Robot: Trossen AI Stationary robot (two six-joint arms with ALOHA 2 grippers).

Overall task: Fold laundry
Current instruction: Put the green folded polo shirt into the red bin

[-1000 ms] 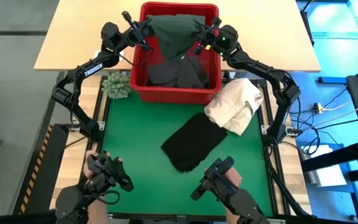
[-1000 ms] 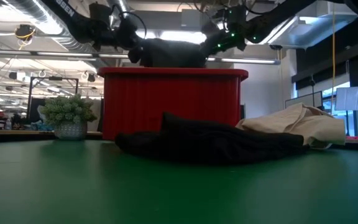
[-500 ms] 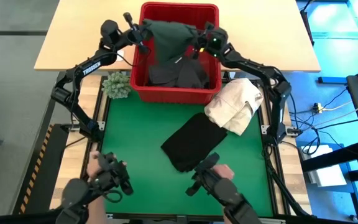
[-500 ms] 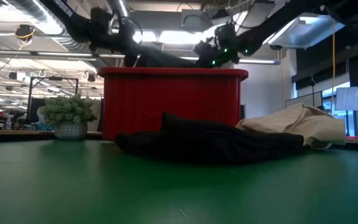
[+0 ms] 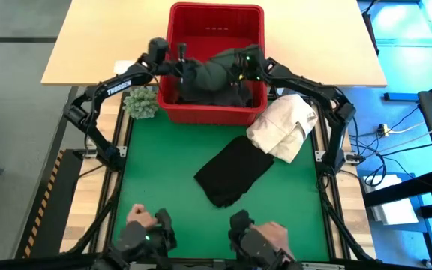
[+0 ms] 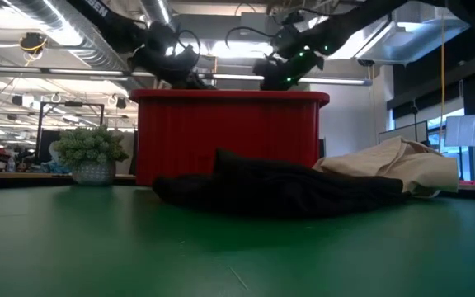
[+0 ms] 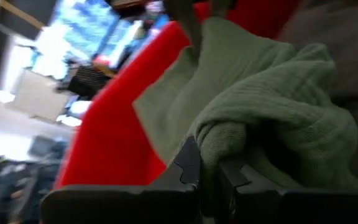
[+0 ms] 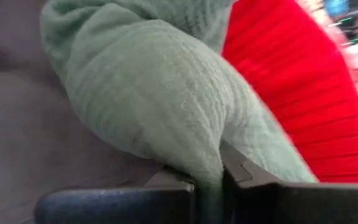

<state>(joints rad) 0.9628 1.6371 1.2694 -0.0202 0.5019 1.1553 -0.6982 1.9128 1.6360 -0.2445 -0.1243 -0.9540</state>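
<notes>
Your left gripper [image 5: 184,69] sits over the left side of the red basket [image 5: 172,109], and its fingers [image 7: 188,163] are pinched on a fold of the green garment [image 5: 214,71]. You can see that fold pressed between the two dark fingers in the left wrist view, with the green garment [image 7: 272,118] bunched just beyond them and the basket [image 7: 110,137] wall behind. Your right gripper [image 5: 240,69] is over the right side of the basket, and its fingers [image 8: 241,171] are clamped on another fold of the same green garment [image 8: 160,106], the red basket [image 8: 291,93] wall close beside it.

The green garment hangs bunched between your two grippers, low in the basket, on top of a dark grey garment [image 5: 235,94] that lies inside. In the low view both arms reach in above the basket [image 6: 225,136] rim, the left gripper [image 6: 180,73] and the right gripper [image 6: 275,73] near each other.

On the green mat [image 5: 163,172], in front of the basket, a black garment [image 5: 231,171] lies flat and slanted, its upper right end touching the cream cloth heap [image 5: 283,127]. A small plant [image 5: 142,103] stands just left of the basket. A person's hands [image 5: 137,217] show at the near edge of the table.
</notes>
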